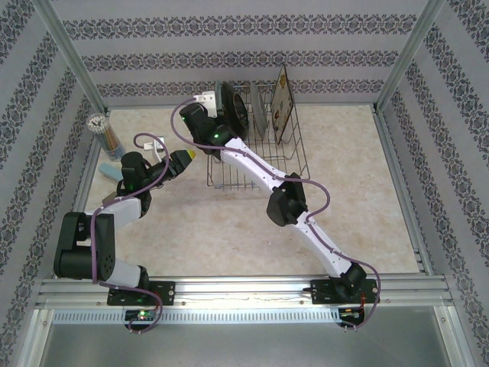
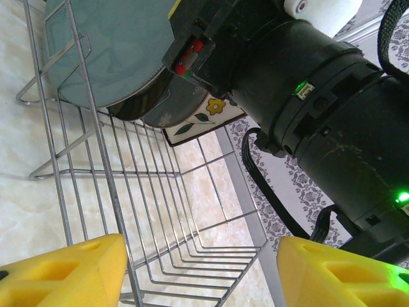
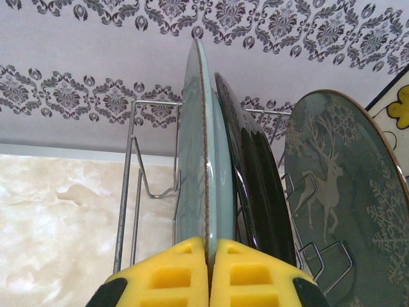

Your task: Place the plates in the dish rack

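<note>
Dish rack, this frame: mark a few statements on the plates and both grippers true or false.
1. The right gripper has its jaws shut on the blue plate. True.
2. The left gripper holds a plate. False: its jaws are open and empty.
3. The reindeer plate lies flat on the table. False: it stands on edge in the rack.
4. The dark plate stands between the blue plate and the reindeer plate. True.

Holder of thin sticks (image 1: 102, 131) by left wall, beige marbled tabletop (image 1: 351, 199), damask-striped wallpaper (image 1: 252, 30)
</note>
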